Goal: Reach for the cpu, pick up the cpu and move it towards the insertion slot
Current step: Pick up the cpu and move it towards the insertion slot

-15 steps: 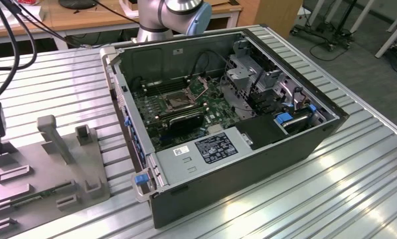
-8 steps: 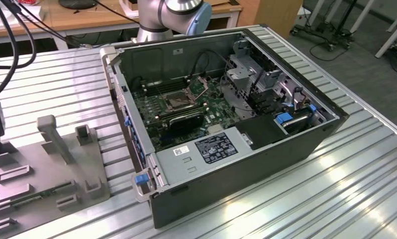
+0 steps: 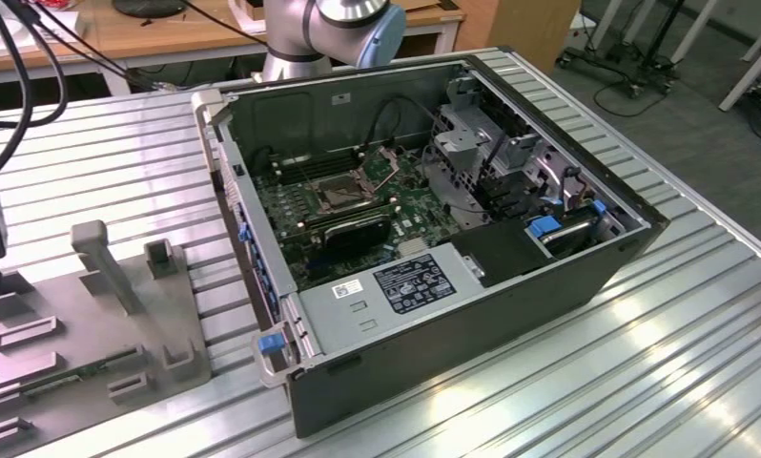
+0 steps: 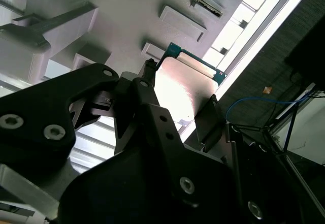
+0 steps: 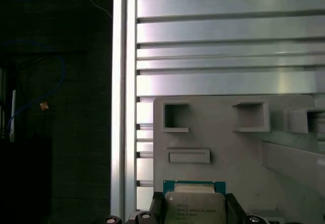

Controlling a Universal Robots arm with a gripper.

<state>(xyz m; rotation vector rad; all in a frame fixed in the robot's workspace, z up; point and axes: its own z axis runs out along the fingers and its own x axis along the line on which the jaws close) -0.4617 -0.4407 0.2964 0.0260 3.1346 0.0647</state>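
- A ribbed aluminium worktop [image 3: 686,315] with long bright slats carries an open dark computer case [image 3: 483,315] and, well apart towards the exterior view's left, a matte grey fixture plate [image 3: 63,382] with upright blocks and shallow rectangular pockets.
- The cpu [image 5: 194,206] is a thin flat square with a pale, smooth metal face and a green rim. In both wrist views it lies against the fixture plate, near the plate's edge and the worktop's rim.
- The tool [image 4: 180,94] is closed on the cpu, with black angular fingers [image 4: 149,76] pressed to two opposite edges. Whether the chip has left the plate cannot be told.
- The insertion slot [image 3: 334,196], a shiny metal frame around a dark centre, sits on the green circuit board [image 3: 413,205] deep inside the case.
- Likely risk: the grip bears on narrow edges alone, so the smooth chip could tilt or slip between the fingers if the pinch is off-centre.
- Likely risk: the slot is hemmed in by case walls, cables and metal brackets, so a wide or tilted approach could knock the tool or chip against them.
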